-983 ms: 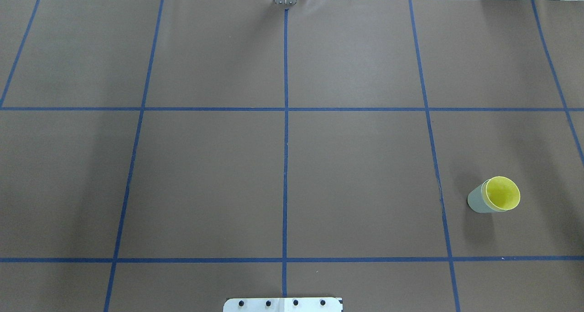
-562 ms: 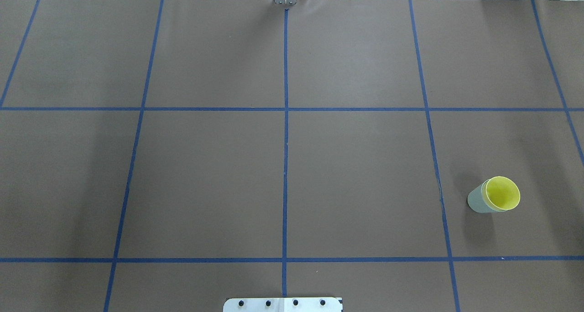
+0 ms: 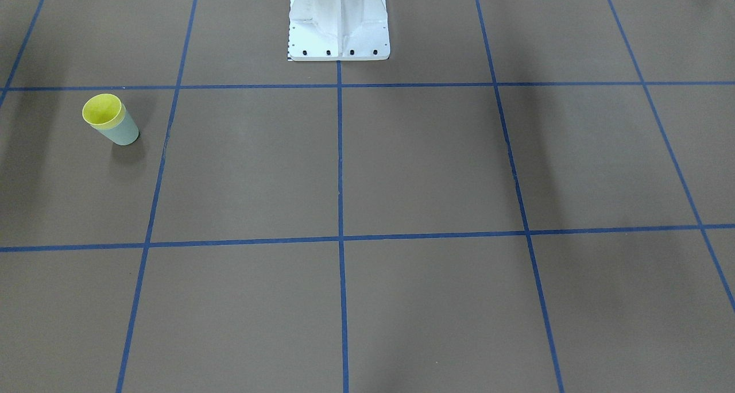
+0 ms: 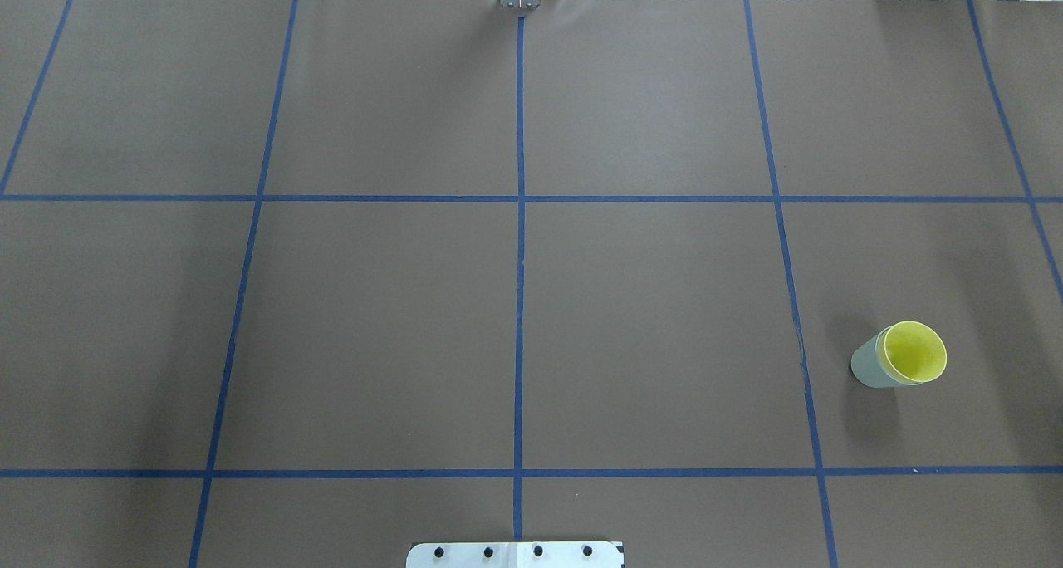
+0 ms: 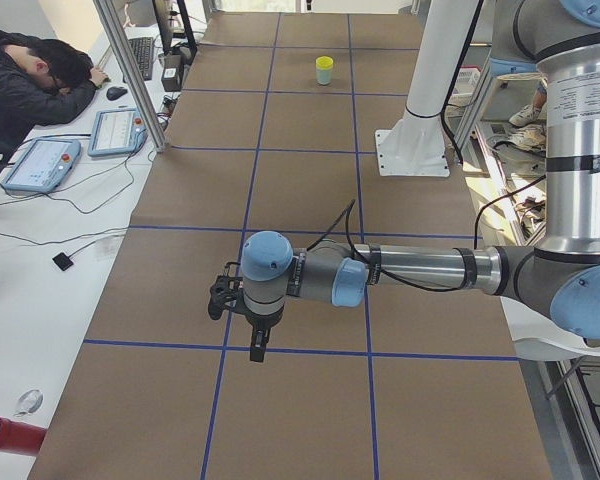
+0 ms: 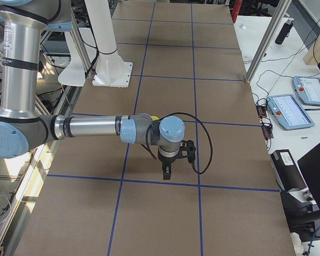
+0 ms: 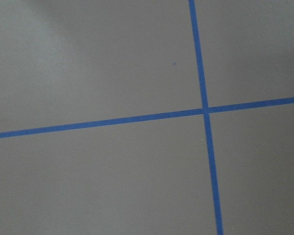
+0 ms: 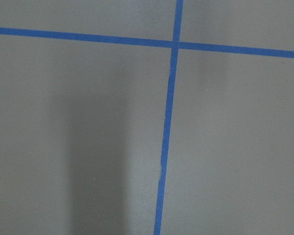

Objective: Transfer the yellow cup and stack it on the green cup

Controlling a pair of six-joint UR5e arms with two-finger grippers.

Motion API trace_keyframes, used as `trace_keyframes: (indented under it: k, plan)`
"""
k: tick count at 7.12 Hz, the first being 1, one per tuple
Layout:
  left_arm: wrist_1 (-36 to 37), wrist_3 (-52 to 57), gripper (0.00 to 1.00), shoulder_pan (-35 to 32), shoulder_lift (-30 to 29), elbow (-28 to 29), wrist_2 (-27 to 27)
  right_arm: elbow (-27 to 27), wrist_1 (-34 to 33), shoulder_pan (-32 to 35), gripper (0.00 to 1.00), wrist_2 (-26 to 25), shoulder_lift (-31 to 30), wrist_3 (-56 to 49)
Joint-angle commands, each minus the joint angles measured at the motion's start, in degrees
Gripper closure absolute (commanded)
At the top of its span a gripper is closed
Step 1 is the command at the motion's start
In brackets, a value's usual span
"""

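Nesting upright in the green cup (image 3: 123, 133), the yellow cup (image 3: 102, 110) stands at the robot's right on brown paper (image 3: 402, 163), front view. Overhead, both look smooth, thin, tapered plastic: likely light, slippery, best pinched at the rim. Side views: left gripper (image 5: 257, 350) and right gripper (image 6: 166, 173) hang apart from the cups; whether spread or closed, I cannot tell.

The yellow cup (image 4: 913, 354) sits nested inside the green cup (image 4: 865, 364), and the pair stands upright as one stack on the brown table (image 4: 664, 319), far over on the robot's right side. Both are plain and tapered, mouths up. Only the yellow one's bright rim and inner wall show above the green one's pale mint wall.
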Motion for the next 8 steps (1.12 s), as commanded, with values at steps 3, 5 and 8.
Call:
trace_keyframes:
  k: [3,5,8]
  plan:
    - [-1.48,-1.07,0.0,1.03,2.12,-0.48,2.14,-0.47,0.0,1.05,0.0,0.03,0.37,0.0]
    - [-1.48,-1.07,0.0,1.03,2.12,-0.39,2.16,-0.73,0.0,1.06,0.0,0.03,0.38,0.0]
    - [-1.48,-1.07,0.0,1.03,1.94,-0.65,2.16,-0.82,0.0,1.06,0.0,0.03,0.55,0.0]
